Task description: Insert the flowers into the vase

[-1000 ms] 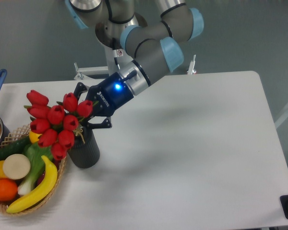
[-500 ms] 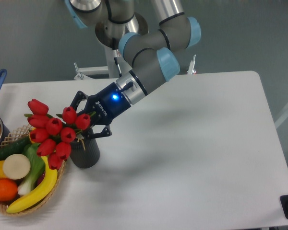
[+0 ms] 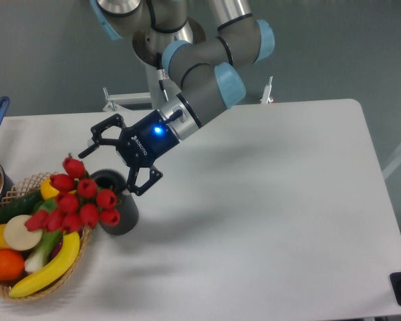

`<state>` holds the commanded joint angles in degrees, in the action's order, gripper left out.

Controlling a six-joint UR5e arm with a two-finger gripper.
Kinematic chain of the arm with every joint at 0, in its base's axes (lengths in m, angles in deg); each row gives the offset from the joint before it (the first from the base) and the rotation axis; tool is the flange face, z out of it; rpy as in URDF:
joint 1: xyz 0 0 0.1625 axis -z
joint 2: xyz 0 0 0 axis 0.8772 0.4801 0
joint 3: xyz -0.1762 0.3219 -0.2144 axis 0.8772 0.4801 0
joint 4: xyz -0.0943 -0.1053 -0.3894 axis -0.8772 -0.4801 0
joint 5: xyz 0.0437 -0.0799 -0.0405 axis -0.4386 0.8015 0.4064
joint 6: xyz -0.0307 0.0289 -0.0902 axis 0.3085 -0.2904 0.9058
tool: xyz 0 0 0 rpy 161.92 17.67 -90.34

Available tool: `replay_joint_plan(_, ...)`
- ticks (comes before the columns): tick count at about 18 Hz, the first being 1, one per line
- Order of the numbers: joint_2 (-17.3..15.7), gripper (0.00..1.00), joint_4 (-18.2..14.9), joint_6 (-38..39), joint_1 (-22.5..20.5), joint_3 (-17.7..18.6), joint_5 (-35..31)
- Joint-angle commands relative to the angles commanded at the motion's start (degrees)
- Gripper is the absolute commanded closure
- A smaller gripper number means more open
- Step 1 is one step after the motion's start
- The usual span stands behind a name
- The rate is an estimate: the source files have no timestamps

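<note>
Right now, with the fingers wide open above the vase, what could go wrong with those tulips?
1. The flowers lean out of the vase over the wicker basket, buds well off to one side. They look poorly seated and could slide out onto the toy produce.
2. That sideways weight might tip the vase toward the basket.
3. The open gripper hangs just above the vase mouth; a careless retreat could catch the rim or the stems.

A robotics lab: an industrial arm (image 3: 200,60) is mounted on a metal post behind a plain white table (image 3: 274,221), against a bare grey-green wall. Left of the table's middle, a wicker basket (image 3: 13,291) holds toy produce as props.
</note>
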<state>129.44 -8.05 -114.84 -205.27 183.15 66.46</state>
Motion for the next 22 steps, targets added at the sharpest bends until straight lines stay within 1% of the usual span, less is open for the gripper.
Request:
replay_joint_plan(5, -3.86, 0.0, 0.0, -0.52, -2.46, 3.86, 0.0)
replay_joint_plan(7, -5.71, 0.0, 0.0, -0.53, -4.47, 4.92, 0.0)
replay_joint_plan(11, -7.21, 0.0, 0.0, -0.61, -9.04, 4.23, -0.09)
replay_joint_plan(13, -8.0, 0.0, 0.0, -0.53, -12.03, 2.65, -0.96)
replay_joint_plan(14, -8.61, 0.0, 0.0, -0.53, -13.17, 1.42, -3.93)
replay_joint_plan(16, -9.06, 0.0, -0.09, -0.53, -13.89, -2.18, -14.53)
replay_joint_plan(17, -9.06, 0.0, -0.09, -0.53, -13.89, -3.85, -20.68)
replay_joint_plan(18, -8.97, 0.0, -0.09, -0.61, -13.63, -6.56, -30.75)
replay_joint_plan(19, -8.71, 0.0, -0.17, -0.88, -13.54, -7.98, -37.64)
replay_joint_plan(20, -8.53, 0.0, -0.35, -2.71, -13.54, -8.52, -43.36)
replay_joint_plan(21, -8.44, 0.0, -0.53, -5.94, -13.36, -8.43, -47.33)
replay_joint_plan(22, -8.35, 0.0, -0.79, -8.06, -13.28, -8.17, -49.98)
